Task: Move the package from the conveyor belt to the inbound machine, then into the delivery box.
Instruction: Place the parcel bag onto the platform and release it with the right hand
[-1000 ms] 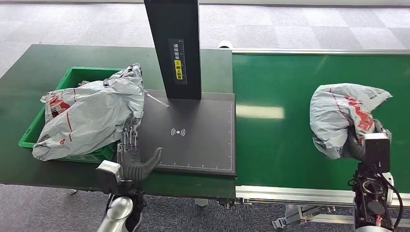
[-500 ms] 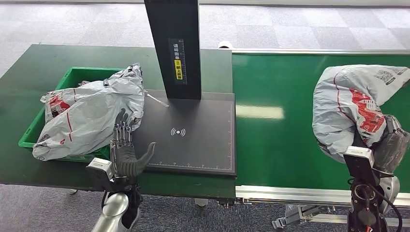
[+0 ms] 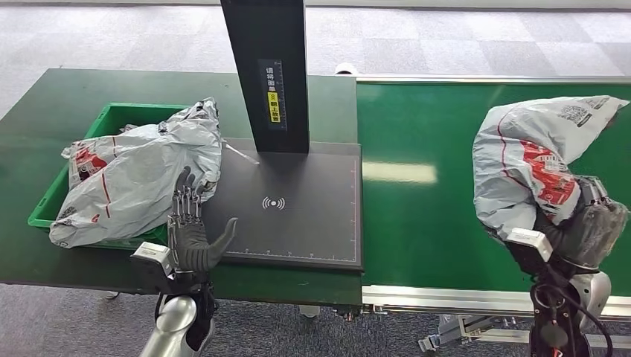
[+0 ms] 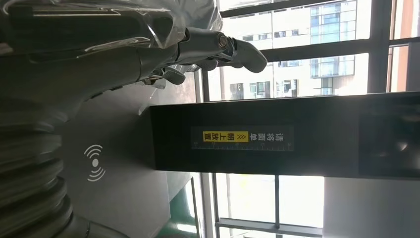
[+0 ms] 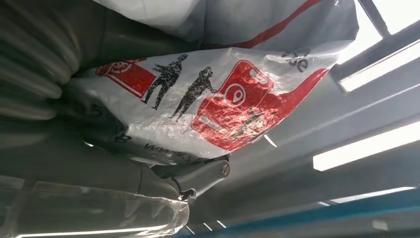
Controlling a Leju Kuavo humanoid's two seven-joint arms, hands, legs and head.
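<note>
A grey plastic package with red print is lifted above the green conveyor belt; my right hand grips it from below, and the right wrist view shows the package lying against the hand. The inbound machine has a dark scan plate and a black post. My left hand stands open, fingers up, at the plate's near left corner, beside a second grey package heaped on the green delivery box. The left wrist view shows the fingers spread over the plate.
The dark green table carries the box and the machine. The post rises between the two sides. A metal rail runs along the belt's near edge. Grey carpet lies beyond.
My right hand has raised and turned the package, which now stands taller over the belt. My left hand has drawn back slightly toward the plate's near corner, fingers still spread.
</note>
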